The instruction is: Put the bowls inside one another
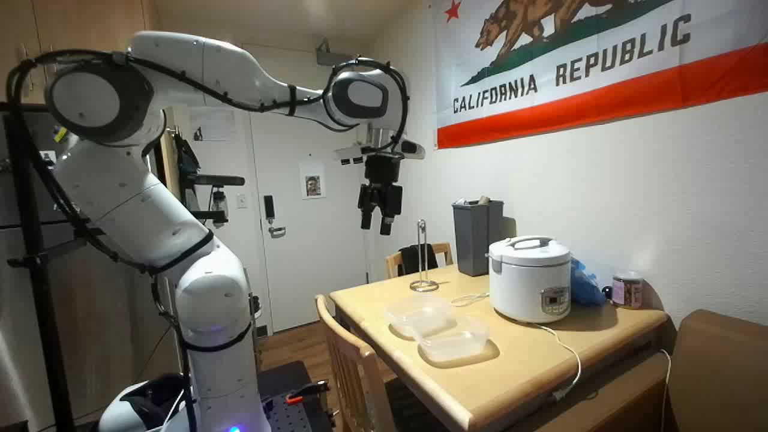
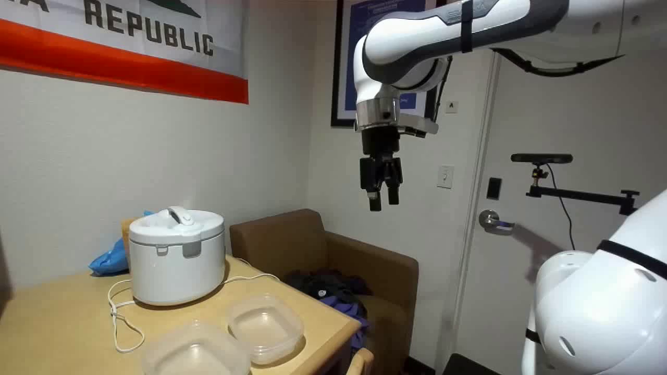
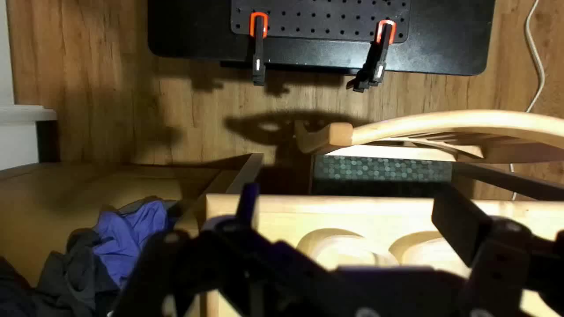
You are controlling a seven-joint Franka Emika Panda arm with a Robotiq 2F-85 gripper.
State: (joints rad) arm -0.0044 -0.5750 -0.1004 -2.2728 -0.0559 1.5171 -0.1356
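My gripper [image 1: 376, 227] hangs higher than the table [image 1: 528, 366], its jaws spread wide apart — and on this table, as I see in an exterior view, the near bowl [image 1: 454, 347] stands just beside the far bowl [image 1: 418, 318], both upright and to the left of the white rice cooker [image 1: 522, 285].

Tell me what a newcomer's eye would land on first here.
Probably the big white robot arm, filling much of the left half of an exterior view, its open pincer hanging in mid-air higher than the table. Next, likely the flag lettered CALIFORNIA REPUBLIC, high on the wall beside that table. On the table, the bulky white rice cooker outshines the two pale, semi-clear bowls near it.
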